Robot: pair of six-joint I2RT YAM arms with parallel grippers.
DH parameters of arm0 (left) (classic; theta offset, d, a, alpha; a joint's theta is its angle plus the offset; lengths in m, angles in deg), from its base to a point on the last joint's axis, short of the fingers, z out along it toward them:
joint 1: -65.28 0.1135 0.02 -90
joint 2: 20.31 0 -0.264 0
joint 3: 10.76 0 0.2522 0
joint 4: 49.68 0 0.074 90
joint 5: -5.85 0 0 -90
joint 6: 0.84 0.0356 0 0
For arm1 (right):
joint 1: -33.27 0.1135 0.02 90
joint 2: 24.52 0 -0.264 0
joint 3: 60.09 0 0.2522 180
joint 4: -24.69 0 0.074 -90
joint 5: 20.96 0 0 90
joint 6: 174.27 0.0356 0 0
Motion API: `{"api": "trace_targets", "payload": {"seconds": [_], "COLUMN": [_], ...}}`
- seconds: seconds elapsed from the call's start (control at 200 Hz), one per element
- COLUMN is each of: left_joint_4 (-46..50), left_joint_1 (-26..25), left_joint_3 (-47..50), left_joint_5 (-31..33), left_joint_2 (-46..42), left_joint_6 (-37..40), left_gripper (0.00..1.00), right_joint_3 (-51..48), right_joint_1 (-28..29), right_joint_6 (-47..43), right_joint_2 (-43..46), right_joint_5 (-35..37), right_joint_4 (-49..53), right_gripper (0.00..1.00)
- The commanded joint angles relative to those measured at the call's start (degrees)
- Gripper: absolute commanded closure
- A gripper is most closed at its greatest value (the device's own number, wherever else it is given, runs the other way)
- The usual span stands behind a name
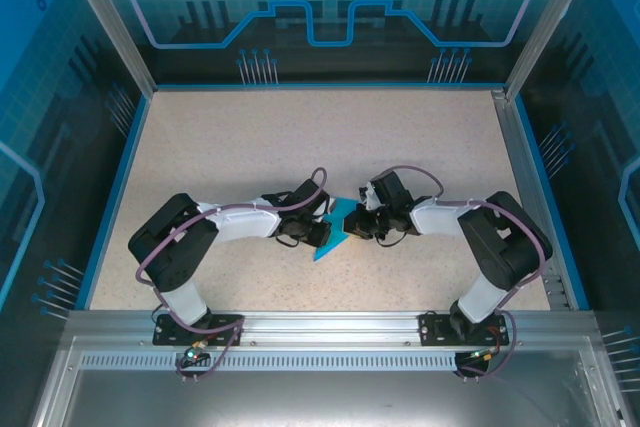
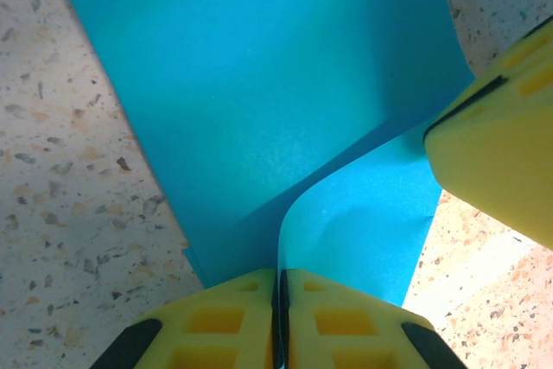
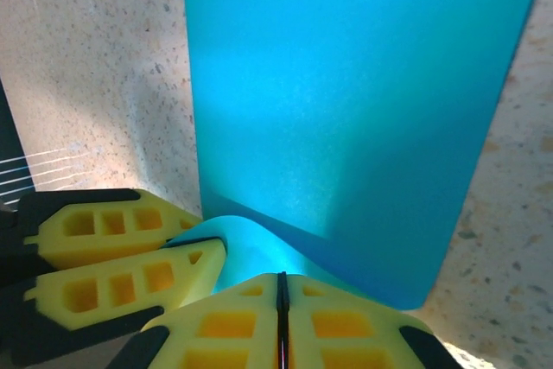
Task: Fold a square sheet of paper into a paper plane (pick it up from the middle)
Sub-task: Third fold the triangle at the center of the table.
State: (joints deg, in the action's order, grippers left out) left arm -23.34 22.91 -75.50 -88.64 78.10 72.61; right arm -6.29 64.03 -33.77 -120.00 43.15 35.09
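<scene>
your square sheet of paper (image 1: 338, 234) lies near the middle of the worktop (image 1: 250, 147), between the two arms, which meet over it from either side. your left claw (image 2: 279, 281) is pressed together on a raised part of the sheet: the near paper curls up off the worktop and runs straight into the seam between the yellow pads. your right claw (image 3: 281, 283) does the same from the opposite side, pinching a lifted curl of blue, with the left claw's fingers just beside it. beyond each claw the rest of the sheet lies flat on the speckled surface. whether the pinched part is a free edge or the ridge of a fold, i cannot tell.

i judge the two pinches sit this close so that the sheet is taken at its middle, as the task asks, and you get a line to crease along rather than a loose corner. the paper is thin and will likely buckle or tear if the claws pull unevenly, so move them as a pair. no dart shape shows yet; the folding looks barely begun.
</scene>
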Motion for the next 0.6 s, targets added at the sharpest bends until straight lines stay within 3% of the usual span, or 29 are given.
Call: {"api": "trace_targets", "payload": {"seconds": [0.0, 0.15, 0.44, 0.595], "left_joint_4": [2.10, 2.14, 2.41, 2.38], "left_joint_1": [0.59, 0.55, 0.53, 0.54], "left_joint_3": [-0.17, -0.16, -0.37, -0.28], "left_joint_5": [1.15, 1.28, 1.68, 1.59], "left_joint_2": [-0.30, -0.32, -0.24, -0.13], "left_joint_6": [-0.52, -0.14, 0.08, 0.04], "left_gripper": [0.88, 0.88, 0.88, 0.88], "right_joint_3": [1.47, 3.01, 1.84, 1.71], "right_joint_1": [0.10, 0.16, -1.98, -3.86], "right_joint_6": [-2.19, -5.37, -4.12, -4.09], "right_joint_2": [-1.82, -3.92, 2.15, 0.32], "right_joint_5": [2.41, 9.09, 1.45, -0.98], "right_joint_4": [4.77, 12.17, 6.61, 4.34], "right_gripper": [0.90, 0.90, 0.89, 0.90]}}
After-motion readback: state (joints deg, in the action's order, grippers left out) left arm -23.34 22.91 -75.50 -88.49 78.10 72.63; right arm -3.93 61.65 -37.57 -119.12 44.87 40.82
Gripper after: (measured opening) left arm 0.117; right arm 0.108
